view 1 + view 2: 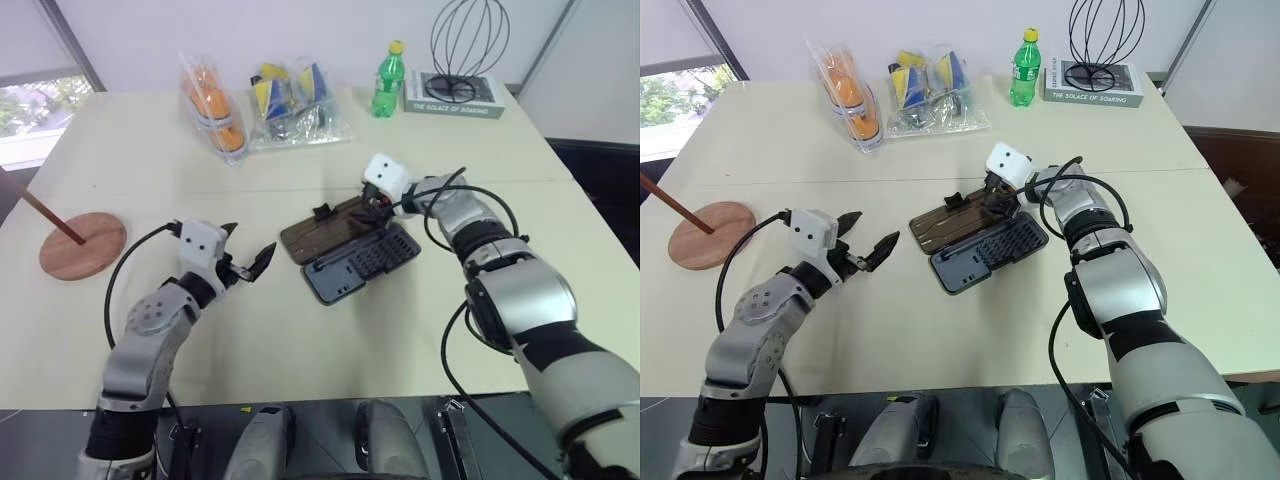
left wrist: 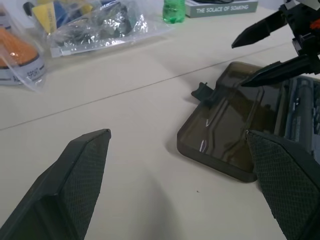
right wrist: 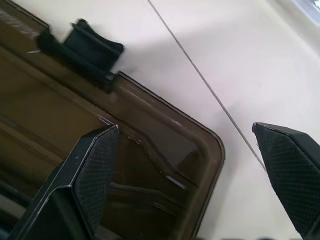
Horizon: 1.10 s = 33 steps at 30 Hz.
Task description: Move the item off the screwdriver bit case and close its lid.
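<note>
Now my wide-open right gripper (image 1: 992,197) hovers over the lid (image 1: 945,223); a clumsy flip could shove the screwdriver bit case (image 1: 985,255) sideways.

Bit case (image 1: 350,252), lid (image 1: 325,232) and wooden stand (image 1: 82,243)
Case lay open mid-table, smoked lid flat beside the dark bit tray; reddish-brown stand sat well apart at the table's left edge.

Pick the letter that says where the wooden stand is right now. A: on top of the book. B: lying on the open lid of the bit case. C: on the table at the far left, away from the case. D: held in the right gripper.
C: the wooden stand rests on the table at its left edge, apart from the bit case, whose lid lies open and bare.
</note>
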{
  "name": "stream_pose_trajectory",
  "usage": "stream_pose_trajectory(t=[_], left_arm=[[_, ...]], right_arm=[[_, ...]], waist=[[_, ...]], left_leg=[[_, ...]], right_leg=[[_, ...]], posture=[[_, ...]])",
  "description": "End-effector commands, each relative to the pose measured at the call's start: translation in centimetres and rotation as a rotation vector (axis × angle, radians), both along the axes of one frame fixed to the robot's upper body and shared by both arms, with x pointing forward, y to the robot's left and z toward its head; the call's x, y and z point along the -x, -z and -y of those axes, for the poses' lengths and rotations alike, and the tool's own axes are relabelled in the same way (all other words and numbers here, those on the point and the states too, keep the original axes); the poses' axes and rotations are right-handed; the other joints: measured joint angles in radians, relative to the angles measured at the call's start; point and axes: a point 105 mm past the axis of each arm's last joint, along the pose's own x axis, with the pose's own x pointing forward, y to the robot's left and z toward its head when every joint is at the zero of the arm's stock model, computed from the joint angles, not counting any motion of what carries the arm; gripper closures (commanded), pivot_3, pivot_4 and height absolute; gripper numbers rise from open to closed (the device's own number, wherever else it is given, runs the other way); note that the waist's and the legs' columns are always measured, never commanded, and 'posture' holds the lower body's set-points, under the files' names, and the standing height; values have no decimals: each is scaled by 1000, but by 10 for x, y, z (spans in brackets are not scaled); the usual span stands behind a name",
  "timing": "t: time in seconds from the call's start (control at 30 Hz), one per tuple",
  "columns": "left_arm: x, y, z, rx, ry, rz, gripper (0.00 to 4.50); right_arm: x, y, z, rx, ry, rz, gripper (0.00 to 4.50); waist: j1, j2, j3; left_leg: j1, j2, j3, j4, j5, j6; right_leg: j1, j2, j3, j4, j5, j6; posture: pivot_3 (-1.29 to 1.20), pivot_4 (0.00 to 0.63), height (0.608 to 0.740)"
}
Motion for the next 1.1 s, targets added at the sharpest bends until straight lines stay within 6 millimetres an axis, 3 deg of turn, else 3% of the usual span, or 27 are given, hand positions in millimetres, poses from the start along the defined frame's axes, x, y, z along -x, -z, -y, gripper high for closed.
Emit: stream_pose_trajectory(t=[0.03, 0.3, 0.7, 0.83, 1.0, 1.03, 1.1], left_arm=[[2, -15, -2, -2, -12, 54, 0], [-1, -17, -1, -10, -14, 59, 0], [-6, -16, 4, -27, 16, 51, 0], [-7, -16, 5, -33, 24, 54, 0], [-8, -17, 2, -40, 16, 60, 0], [-8, -18, 2, -41, 14, 61, 0], [-9, -18, -1, -42, 5, 64, 0]], right_arm=[[-6, -18, 3, -33, 48, 38, 41], [-5, -1, 27, -121, 193, -61, 41], [-3, 12, 29, -216, 261, -128, 41], [-2, 19, 33, -223, 300, -149, 1692], [2, 32, 42, -234, 374, -212, 4183], [2, 34, 43, -236, 384, -219, 4462], [3, 36, 45, -262, 426, -240, 4462]], waist=[[0, 0, 0], [0, 0, 0], [-1, 0, 0], [0, 0, 0], [3, 0, -1], [2, 0, -1], [3, 0, -1]], left_leg=[[0, 0, 0, 0, 0, 0], [0, 0, 0, 0, 0, 0], [0, 0, 0, 0, 0, 0], [0, 0, 0, 1, 0, 0], [1, 0, 0, 1, 0, 1], [1, 0, 0, 1, 0, 1], [1, 0, 0, 1, 0, 1]], right_leg=[[0, 0, 0, 0, 0, 0], [0, 0, 0, 0, 0, 0], [0, 0, 0, 0, 0, 0], [1, 0, 0, 1, 0, 0], [2, 0, 0, 0, 3, 0], [2, 0, 0, 0, 3, 0], [2, 0, 0, 0, 3, 0]], posture=[[0, 150, 740], [0, 150, 740], [0, 150, 740], [0, 150, 740], [0, 150, 740], [0, 150, 740], [0, 150, 740]])
